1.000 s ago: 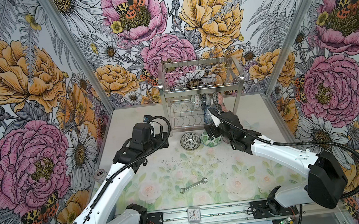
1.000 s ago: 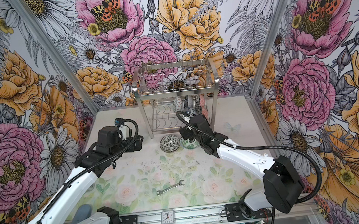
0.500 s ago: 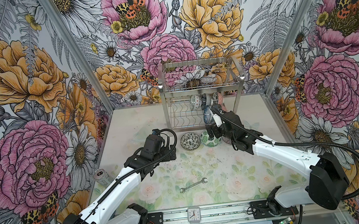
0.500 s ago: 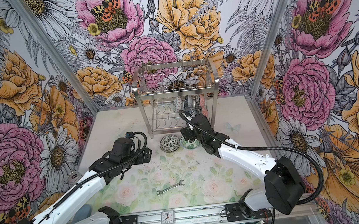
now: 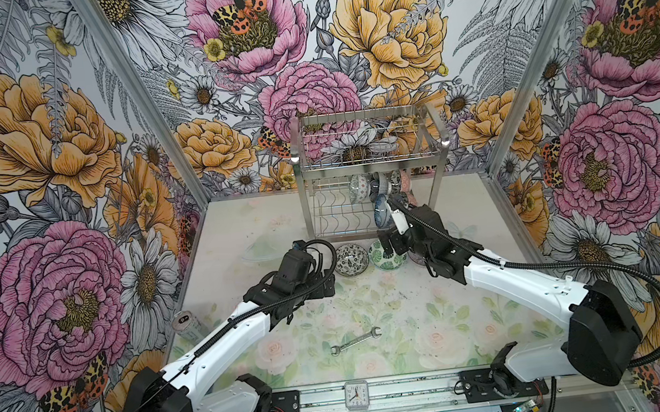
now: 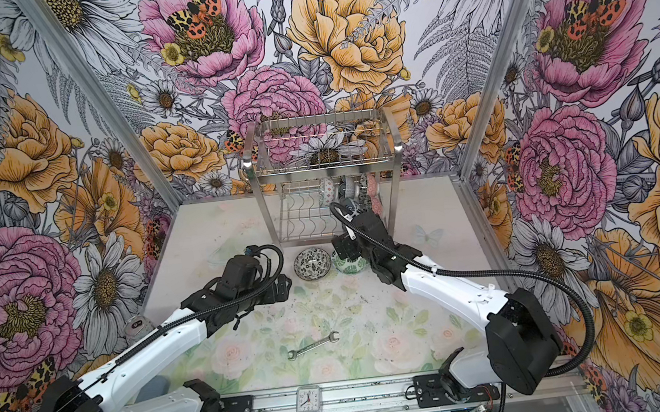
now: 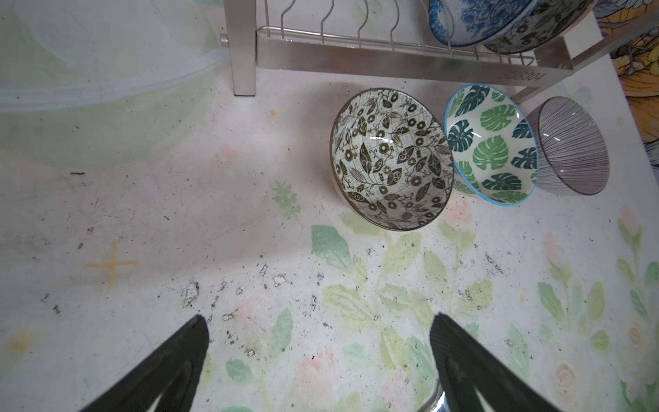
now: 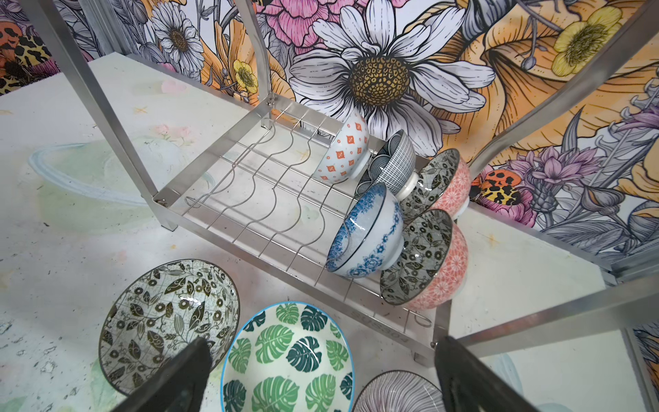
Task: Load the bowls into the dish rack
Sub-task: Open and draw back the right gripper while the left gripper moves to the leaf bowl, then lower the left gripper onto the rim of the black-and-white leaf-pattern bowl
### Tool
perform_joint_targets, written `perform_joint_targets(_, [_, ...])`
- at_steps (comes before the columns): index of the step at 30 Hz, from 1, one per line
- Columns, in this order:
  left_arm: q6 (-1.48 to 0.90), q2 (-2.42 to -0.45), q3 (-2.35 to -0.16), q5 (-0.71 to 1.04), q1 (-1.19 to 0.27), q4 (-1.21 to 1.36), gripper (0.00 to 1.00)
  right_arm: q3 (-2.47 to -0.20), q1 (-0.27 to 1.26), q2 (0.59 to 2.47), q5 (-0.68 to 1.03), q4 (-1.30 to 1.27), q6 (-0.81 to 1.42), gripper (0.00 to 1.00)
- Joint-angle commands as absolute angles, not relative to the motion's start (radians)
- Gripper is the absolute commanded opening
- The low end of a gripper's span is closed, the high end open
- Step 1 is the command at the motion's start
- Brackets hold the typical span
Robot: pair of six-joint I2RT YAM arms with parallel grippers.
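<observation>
Right gripper (image 8: pixel 321 340): released, jaws wide, nothing held. It hovers just above the green leaf bowl (image 8: pixel 289 356), whose rim lies below the gap between the fingers.
Left gripper (image 7: pixel 317 317): also released and empty, over the bare table. The black-and-white floral bowl (image 7: pixel 390 157) lies ahead of it, near but apart.
Bowls on table: three, upright, in a close row. The grey-striped bowl (image 7: pixel 570 146) sits past the green one, the farthest from the left gripper.
Bowls in rack: five stand on edge in the wavy slots of the dish rack (image 7: pixel 428 64), on the lower shelf ahead of the right gripper. The blue-white floral bowl (image 8: pixel 367 232) is among the closest to it.
Handling: we judge the bowls stiff, glazed and slippery. They seem fragile but light enough for one gripper.
Where to hold: we suggest the thin rim wall, one finger inside and one outside.
Caution: the neighbours stand very close, so the outside finger has little room.
</observation>
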State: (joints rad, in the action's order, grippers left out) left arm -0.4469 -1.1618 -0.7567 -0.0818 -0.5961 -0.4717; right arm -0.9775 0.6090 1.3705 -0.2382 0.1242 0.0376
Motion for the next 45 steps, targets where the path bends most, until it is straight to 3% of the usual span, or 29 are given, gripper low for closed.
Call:
perform_joint_targets(1, [-0.457,-1.2,-0.749,-0.07,-0.601,-0.37,0.99,-0.965,0.604,1.35,-0.231,0.128,0.054,1.0])
perform_joint_targets(12, [-0.418,-1.443,-0.886,-0.05,-0.604,-0.326,0.99,-0.946,0.603,1.322,-0.246,0.133,0.058,1.0])
perform_joint_targets(27, [-0.413,-1.626,-0.972,-0.03,-0.559,-0.27,0.97,-0.923,0.603,1.303,-0.258,0.144,0.064,1.0])
perform_joint_targets(34, [-0.406,-1.675,-0.999,-0.018,-0.553,-0.266,0.85,-0.92,0.604,1.307,-0.262,0.144,0.064,1.0])
perform_joint_targets(45, [-0.405,-1.723,-1.023,0.0,-0.541,-0.256,0.54,-0.912,0.602,1.31,-0.269,0.144,0.061,1.0])
